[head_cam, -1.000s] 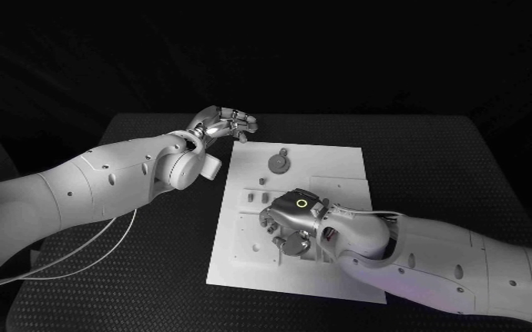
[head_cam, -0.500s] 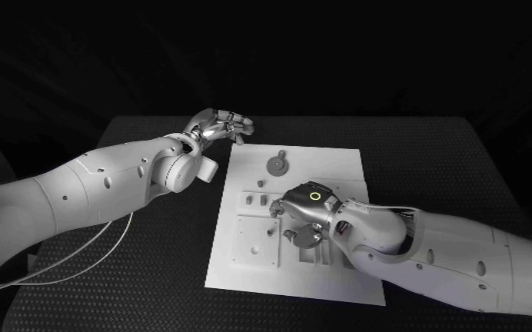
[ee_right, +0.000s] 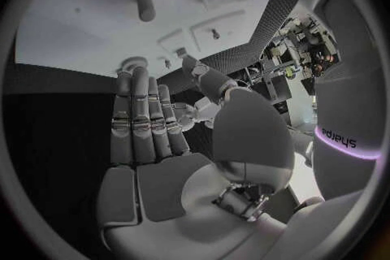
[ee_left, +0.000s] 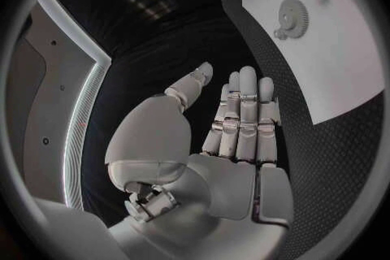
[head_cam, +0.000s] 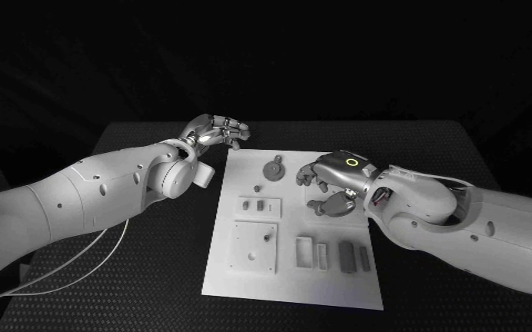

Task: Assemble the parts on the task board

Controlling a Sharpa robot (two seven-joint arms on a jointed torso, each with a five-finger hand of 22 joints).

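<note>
Head view: the board (head_cam: 333, 270) lies mid-table (head_cam: 133, 270); the right hand (head_cam: 327, 186) hovers over it beside the gear (head_cam: 274, 168), fingers curled, seemingly empty. Left wrist view: the left hand (ee_left: 231, 136) is spread, empty. The gear looks light and rigid; pinch its rim.

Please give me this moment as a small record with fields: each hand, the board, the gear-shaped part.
left hand: empty, fingers apart, over the black table beside the board's far left corner
right hand: holds nothing, above the board's right side
task board: white, flat on the black table
gear-shaped part: lies on the board's far end, untouched
</note>
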